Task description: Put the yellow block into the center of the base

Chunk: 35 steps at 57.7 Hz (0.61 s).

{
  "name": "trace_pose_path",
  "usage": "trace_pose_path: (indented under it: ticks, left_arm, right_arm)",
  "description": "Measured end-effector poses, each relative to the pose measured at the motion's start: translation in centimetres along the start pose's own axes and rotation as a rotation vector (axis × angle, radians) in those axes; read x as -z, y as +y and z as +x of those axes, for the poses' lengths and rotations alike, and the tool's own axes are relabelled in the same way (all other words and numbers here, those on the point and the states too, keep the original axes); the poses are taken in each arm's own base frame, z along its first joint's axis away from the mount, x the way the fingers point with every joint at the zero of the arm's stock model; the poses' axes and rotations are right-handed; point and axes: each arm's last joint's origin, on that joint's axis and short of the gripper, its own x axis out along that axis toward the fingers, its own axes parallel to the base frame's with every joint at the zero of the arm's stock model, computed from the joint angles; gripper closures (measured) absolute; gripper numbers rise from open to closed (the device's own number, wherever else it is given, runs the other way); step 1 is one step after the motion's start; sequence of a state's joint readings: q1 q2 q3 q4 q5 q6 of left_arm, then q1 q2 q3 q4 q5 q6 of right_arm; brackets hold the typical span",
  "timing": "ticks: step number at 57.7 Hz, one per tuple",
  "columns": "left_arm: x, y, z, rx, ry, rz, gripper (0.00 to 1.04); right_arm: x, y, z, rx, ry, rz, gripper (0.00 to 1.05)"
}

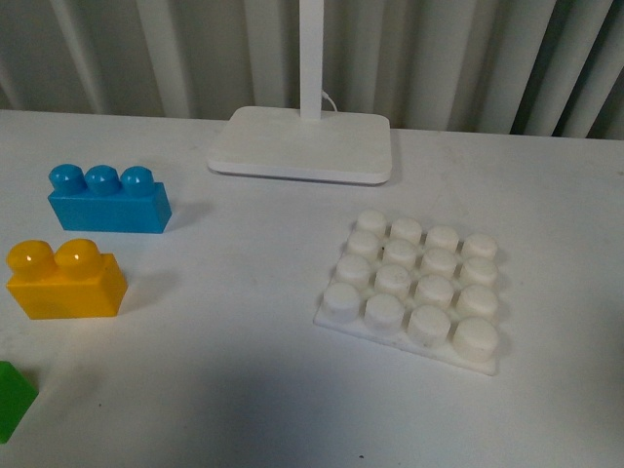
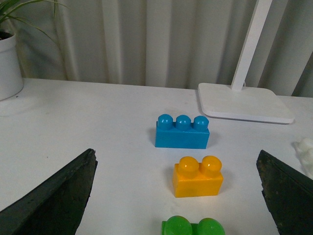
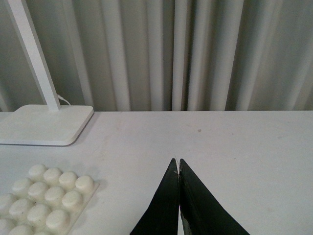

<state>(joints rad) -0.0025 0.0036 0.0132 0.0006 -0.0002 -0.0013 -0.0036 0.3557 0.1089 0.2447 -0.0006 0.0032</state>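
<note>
The yellow block [image 1: 66, 279] with two rounded studs rests on the white table at the left; the left wrist view shows the yellow block [image 2: 197, 176] upright too. The white studded base [image 1: 413, 287] lies flat at the right of the table, and part of the base [image 3: 43, 198] shows in the right wrist view. My left gripper [image 2: 178, 191] is open, its dark fingers [image 2: 54, 198] spread wide on either side of the yellow block, clear of it. My right gripper [image 3: 178, 164] is shut with nothing in it, above bare table beside the base. Neither arm appears in the front view.
A blue three-stud brick [image 1: 109, 199] stands behind the yellow block. A green block [image 1: 14, 398] sits at the front left edge. A white lamp stand [image 1: 302, 142] with its post stands at the back, and a potted plant [image 2: 10, 58] is at the far side. Curtains hang behind the table.
</note>
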Motion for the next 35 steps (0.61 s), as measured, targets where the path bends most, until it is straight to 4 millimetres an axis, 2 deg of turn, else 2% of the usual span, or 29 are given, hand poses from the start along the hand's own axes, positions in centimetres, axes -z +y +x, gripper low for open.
trace_pose_path:
  ticks: [35]
  left_arm:
    - [0.0,0.0,0.0,0.0,0.0,0.0,0.06]
  right_arm:
    - [2.6,0.0,-1.3,0.0,-0.005,0.0,1.04]
